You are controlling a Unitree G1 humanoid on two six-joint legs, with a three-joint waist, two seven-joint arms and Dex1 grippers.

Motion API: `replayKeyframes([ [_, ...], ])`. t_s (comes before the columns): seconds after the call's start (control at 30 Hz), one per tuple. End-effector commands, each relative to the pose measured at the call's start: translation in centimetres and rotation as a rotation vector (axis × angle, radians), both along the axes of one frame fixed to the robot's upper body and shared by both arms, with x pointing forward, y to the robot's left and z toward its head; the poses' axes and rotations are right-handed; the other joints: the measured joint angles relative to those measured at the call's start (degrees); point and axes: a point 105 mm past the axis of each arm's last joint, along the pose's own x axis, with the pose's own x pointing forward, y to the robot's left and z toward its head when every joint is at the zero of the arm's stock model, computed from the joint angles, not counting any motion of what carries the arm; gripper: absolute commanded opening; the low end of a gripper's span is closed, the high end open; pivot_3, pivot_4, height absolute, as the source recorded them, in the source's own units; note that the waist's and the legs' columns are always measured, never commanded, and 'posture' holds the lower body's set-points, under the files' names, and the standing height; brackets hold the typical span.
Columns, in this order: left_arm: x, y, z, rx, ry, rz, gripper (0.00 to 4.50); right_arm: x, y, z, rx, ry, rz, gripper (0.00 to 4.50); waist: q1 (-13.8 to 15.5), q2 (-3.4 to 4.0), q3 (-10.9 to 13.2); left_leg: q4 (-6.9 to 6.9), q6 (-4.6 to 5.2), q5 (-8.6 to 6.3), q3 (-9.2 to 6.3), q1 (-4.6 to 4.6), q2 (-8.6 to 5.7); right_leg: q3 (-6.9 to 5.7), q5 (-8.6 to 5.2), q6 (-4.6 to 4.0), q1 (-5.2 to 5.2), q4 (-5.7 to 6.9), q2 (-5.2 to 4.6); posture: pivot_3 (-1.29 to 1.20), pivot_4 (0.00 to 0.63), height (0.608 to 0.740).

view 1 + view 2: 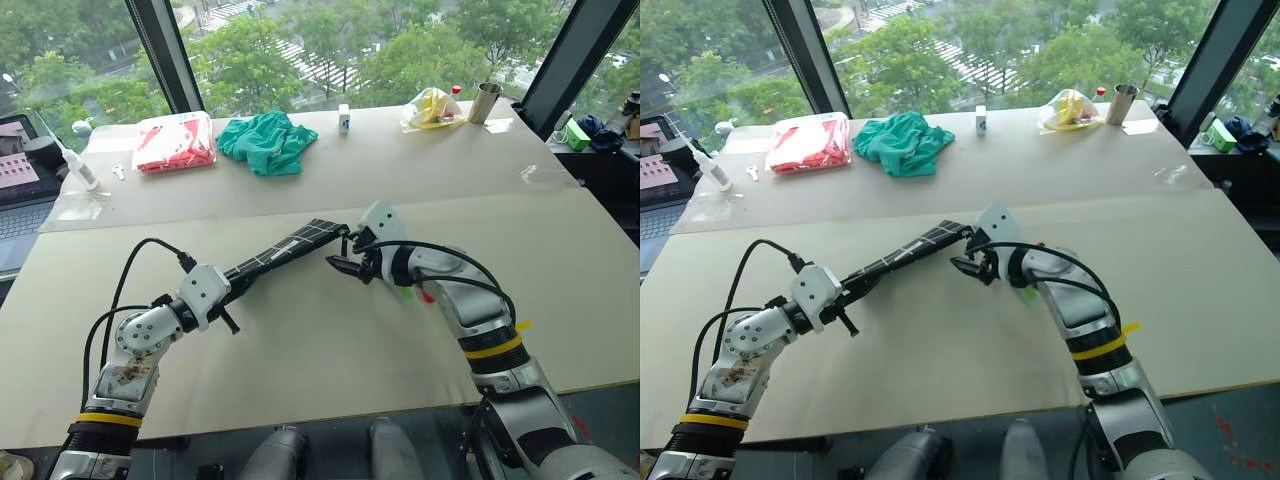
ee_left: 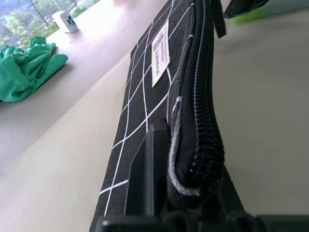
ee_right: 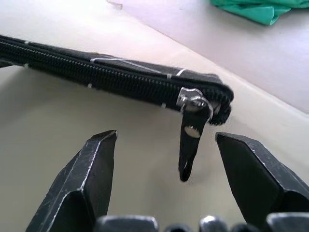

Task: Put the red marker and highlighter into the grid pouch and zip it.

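Right wrist view has the grid pouch (image 3: 120,72) held up off the surface (image 3: 58,116), its pull strap (image 3: 190,145) dangling between the wide-open fingers of the right gripper (image 3: 164,150), nothing pinched yet. Left gripper (image 2: 186,193) is clamped shut on the pouch's other end, lower centre of the left wrist frame. Risk as I see it: the strap hangs loose, so the fingers could close on air, or a tug might twist the pouch in that single grip.
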Motion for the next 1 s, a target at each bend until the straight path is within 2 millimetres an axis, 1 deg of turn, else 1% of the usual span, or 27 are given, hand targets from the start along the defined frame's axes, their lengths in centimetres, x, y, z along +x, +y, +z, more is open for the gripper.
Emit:
replayKeyframes([
  [0.03,0.0,0.0,1.2,-0.009,-0.049,0.006,0.00,0.0,1.0,1.4,0.021,-0.057,0.023,2.98,-0.01,0.00,0.00,0.00,0.00,0.00,0.00,0.00,0.00,0.00,0.00,0.00,0.00,0.00,0.00,0.00,0.150,0.740],
  [0.07,0.0,0.0,1.2,-0.011,-0.049,0.008,0.00,-0.2,1.2,1.4,0.021,-0.060,0.039,2.56,0.00,0.00,0.00,0.00,0.00,0.00,0.00,0.00,0.00,0.00,0.00,0.00,-0.01,0.00,0.00,0.00,0.150,0.740],
  [0.17,0.0,-0.1,1.3,-0.017,-0.052,0.012,0.00,-0.7,1.4,1.5,0.021,-0.064,0.066,1.64,0.00,0.00,0.00,0.00,0.00,0.00,0.00,0.00,0.00,0.00,0.00,0.00,-0.01,0.00,0.00,0.00,0.150,0.740],
  [0.2,0.0,-0.1,1.3,-0.019,-0.053,0.014,0.00,-0.8,1.4,1.5,0.020,-0.064,0.075,1.12,0.00,0.00,0.00,0.00,0.00,0.00,0.00,0.00,0.00,0.00,0.00,0.00,0.00,0.00,0.00,0.00,0.150,0.740],
  [0.27,0.0,-0.1,1.3,-0.021,-0.054,0.016,0.00,-1.2,1.6,1.6,0.017,-0.064,0.101,0.58,0.01,0.00,0.00,0.00,0.00,0.00,0.00,0.00,0.00,0.00,0.00,0.00,0.00,0.00,0.00,0.00,0.150,0.740],
  [0.3,0.1,-0.1,1.3,-0.023,-0.055,0.019,0.00,-1.3,1.8,1.6,0.016,-0.065,0.111,0.23,0.01,0.00,0.00,0.00,0.00,0.00,0.00,0.00,0.00,0.00,0.00,0.00,0.00,0.00,0.00,0.00,0.150,0.740],
  [0.33,0.1,-0.1,1.4,-0.025,-0.055,0.021,0.00,-1.4,1.9,1.7,0.017,-0.065,0.118,0.11,0.01,0.00,0.00,0.00,0.00,0.00,0.00,0.00,0.00,0.00,0.00,0.00,0.00,0.00,0.00,0.00,0.150,0.740],
  [0.53,0.2,-0.2,1.3,-0.033,-0.055,0.027,0.00,-1.8,3.2,1.7,-0.025,-0.081,0.160,0.11,-0.06,0.00,0.00,-0.01,0.00,0.00,0.00,0.01,0.01,0.00,0.00,0.00,-0.01,0.00,0.01,0.00,0.150,0.740],
  [0.67,0.2,-0.3,1.1,-0.039,-0.053,0.027,0.00,-3.3,5.8,1.0,-0.111,-0.128,0.287,0.11,-0.06,0.00,0.00,-0.01,0.00,0.00,0.00,0.00,0.01,0.00,0.00,0.00,-0.01,0.00,0.01,0.00,0.150,0.740],
  [0.73,0.3,-0.4,1.1,-0.042,-0.052,0.027,0.00,-4.0,7.0,1.1,-0.116,-0.139,0.349,0.11,-0.14,0.00,0.00,-0.01,0.00,0.00,0.00,0.01,0.01,-0.01,0.00,0.00,-0.02,0.00,0.01,0.00,0.150,0.740],
  [0.83,0.2,-0.5,1.1,-0.042,-0.050,0.021,0.00,-4.9,8.3,2.0,-0.105,-0.165,0.440,0.11,-0.17,0.00,0.00,-0.01,-0.01,0.00,0.00,0.00,0.02,-0.01,0.00,0.00,-0.03,0.00,0.02,0.00,0.150,0.740],
  [0.93,0.2,-0.5,1.0,-0.040,-0.048,0.018,0.00,-5.6,9.2,4.0,-0.040,-0.172,0.526,0.11,-0.15,0.00,0.00,0.00,0.00,0.00,0.00,0.01,0.01,-0.01,0.00,0.00,-0.02,0.00,0.02,0.00,0.150,0.740],
  [1.0,0.2,-0.4,1.0,-0.038,-0.046,0.015,0.00,-6.6,9.9,5.2,0.010,-0.143,0.610,0.11,-0.04,0.00,0.00,0.00,0.00,0.00,0.00,0.02,0.01,-0.02,0.00,0.00,0.00,0.00,0.02,0.00,0.150,0.740],
])
